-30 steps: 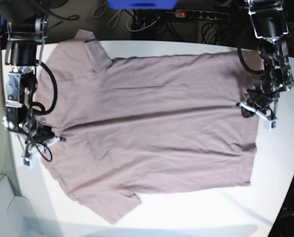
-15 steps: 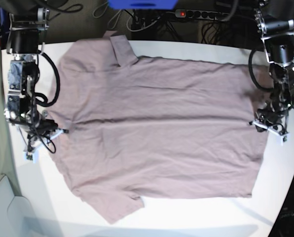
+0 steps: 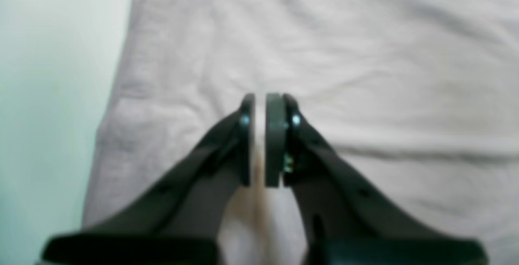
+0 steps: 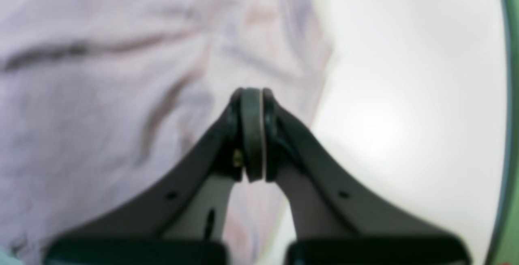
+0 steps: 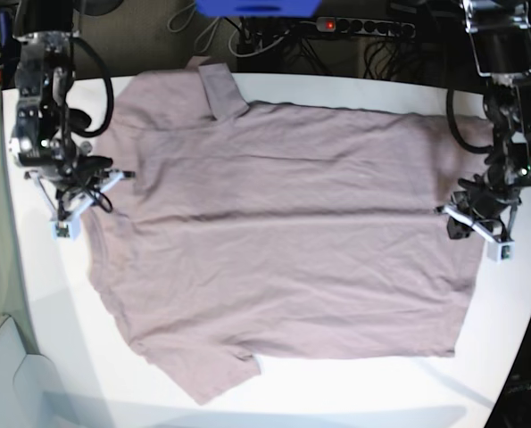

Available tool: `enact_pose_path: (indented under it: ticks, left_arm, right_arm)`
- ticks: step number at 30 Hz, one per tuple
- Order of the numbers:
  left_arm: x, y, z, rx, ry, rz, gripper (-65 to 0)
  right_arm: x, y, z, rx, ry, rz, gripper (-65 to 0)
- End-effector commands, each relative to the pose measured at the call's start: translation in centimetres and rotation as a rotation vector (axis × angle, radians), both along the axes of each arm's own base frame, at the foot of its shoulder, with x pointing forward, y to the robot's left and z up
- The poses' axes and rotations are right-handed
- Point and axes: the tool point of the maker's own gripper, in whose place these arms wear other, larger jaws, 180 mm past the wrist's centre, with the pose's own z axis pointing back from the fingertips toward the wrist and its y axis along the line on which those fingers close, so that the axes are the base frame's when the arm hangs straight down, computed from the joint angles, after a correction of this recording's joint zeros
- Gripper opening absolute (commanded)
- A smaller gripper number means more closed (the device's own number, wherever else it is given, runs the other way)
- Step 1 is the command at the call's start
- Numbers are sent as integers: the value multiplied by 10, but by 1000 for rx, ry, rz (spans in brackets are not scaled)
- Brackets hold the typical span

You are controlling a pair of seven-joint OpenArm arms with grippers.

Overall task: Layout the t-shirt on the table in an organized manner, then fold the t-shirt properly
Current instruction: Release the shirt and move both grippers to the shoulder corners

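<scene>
Spread flat with long axis left-right across the table [image 5: 354,392], the t-shirt [image 5: 283,232] between right gripper [image 5: 113,176], jaws pressed together empty, and left gripper [image 5: 451,218], jaws a slit apart, nothing visibly held.

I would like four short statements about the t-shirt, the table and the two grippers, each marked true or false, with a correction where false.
1. The t-shirt lies spread flat on the table. True.
2. The t-shirt is already folded in half. False: it is one open layer, with both sleeves out.
3. The right gripper has its jaws pressed together. True.
4. The left gripper is over bare table, away from the shirt. False: it is over the fabric, near the shirt's edge.
5. A second garment lies on the table. False: only the mauve t-shirt is there.
</scene>
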Motion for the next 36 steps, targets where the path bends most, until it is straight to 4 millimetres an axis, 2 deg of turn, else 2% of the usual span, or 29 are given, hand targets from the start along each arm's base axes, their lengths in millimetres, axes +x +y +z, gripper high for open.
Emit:
enact_pose_path:
  ticks: [1, 5, 8, 10, 14, 16, 20, 23, 28, 32, 36]
  left_arm:
    - [4, 4, 17, 24, -48, -8, -598]
    - [-17, -6, 19, 38, -49, -36, -597]
    - [-36, 7, 19, 51, -44, -1, -577]
    - [-47, 13, 20, 63, -38, 13, -507]
    - [-72, 36, 20, 92, -18, 67, -309]
    - [-84, 44, 23, 110, -14, 74, -262]
    - [-106, 50, 24, 137, -5, 2, -259]
    - [-123, 61, 25, 135, -14, 30, -258]
    - [-147, 77, 26, 159, 15, 27, -257]
    - [-161, 93, 31, 188, 41, 28, -259]
    - [-170, 103, 36, 201, 35, 51, -259]
  right_arm:
    - [7, -2, 18, -17, -67, 11, -650]
    - [-16, 6, 17, -20, -51, 34, -650]
    - [-30, 14, 14, -3, -41, 39, -650]
    - [-37, 16, 10, 6, -28, 33, -650]
    - [-44, 8, 7, 53, -27, -71, -650]
    - [-46, -3, 8, 63, -38, -131, -650]
    - [-50, -18, 10, 58, -47, -184, -650]
    - [-52, -28, 12, 48, -52, -215, -650]
    - [-58, -34, 7, 40, -36, -227, -650]
    - [-66, -34, -16, 54, 34, -237, -650]
    - [-75, -48, -34, 34, 95, -244, -650]
